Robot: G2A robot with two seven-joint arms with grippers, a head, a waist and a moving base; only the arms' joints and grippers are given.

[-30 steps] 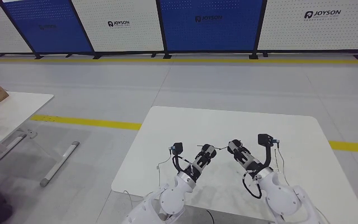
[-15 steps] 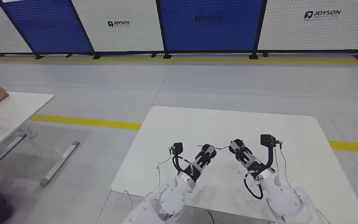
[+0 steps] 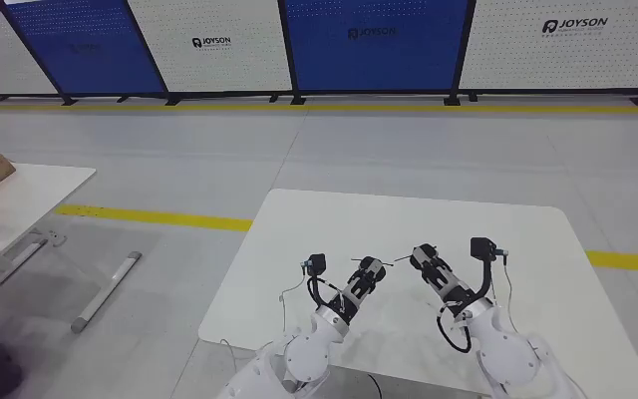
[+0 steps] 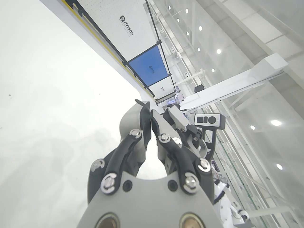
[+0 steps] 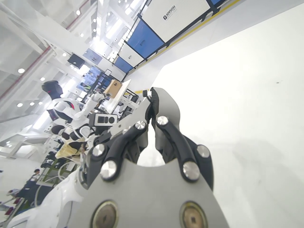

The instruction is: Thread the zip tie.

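Closest to me, both arms sit over the near part of the white table, their tips turned in toward each other. The left gripper has its fingers pressed together. In its own wrist view a thin black strip pokes out past the fingertips, so I read it as pinching one end of the zip tie. The right gripper is just beside it, fingers likewise closed tight, with a small black piece of the tie sticking out at the very tip in the right wrist view.

From the top view the tie shows as two fine dark pieces, one from each gripper, with a small gap between their ends, held above the tabletop. Its tail is not in its head.

Past the far table edge is pale grey floor. To the left stands a second white table, with a grey metal bar lying on the floor near it. A yellow floor line runs behind both tables. Farthest back is a row of blue and white partition panels.
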